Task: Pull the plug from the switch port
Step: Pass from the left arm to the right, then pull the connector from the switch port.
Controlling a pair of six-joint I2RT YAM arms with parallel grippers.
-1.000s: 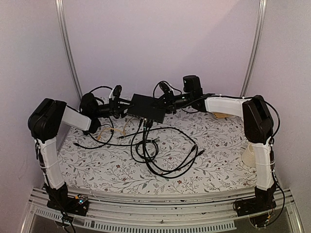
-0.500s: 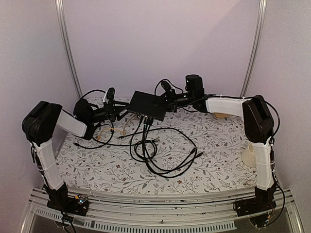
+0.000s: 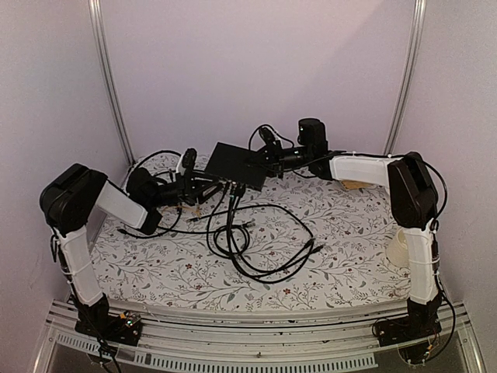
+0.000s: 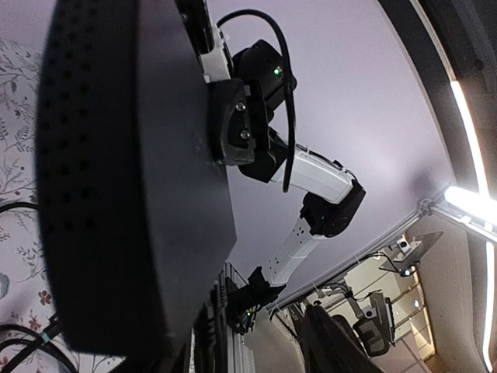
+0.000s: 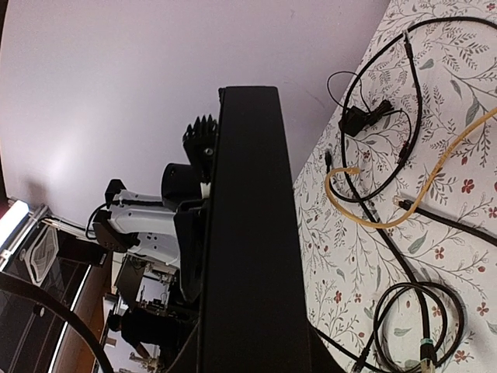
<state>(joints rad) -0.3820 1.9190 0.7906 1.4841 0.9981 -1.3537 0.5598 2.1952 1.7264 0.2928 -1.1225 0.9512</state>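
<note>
Ports (image 3: 231, 183) along the flat black network switch (image 3: 237, 165) sit just beside my left pincer (image 3: 200, 184), can't tell its grip tbh; right pincer (image 3: 266, 162) clenches the opposite edge.

The switch (image 3: 237, 164) at 12 o'clock held above the table (image 3: 349, 260), cables (image 3: 260, 237) before it.
The right gripper (image 3: 270, 158) touches the switch at its 2 o'clock; the left gripper (image 3: 203, 185) is just beside it at 8 o'clock. The cables run from its 6 o'clock edge and coil mid-table.
</note>
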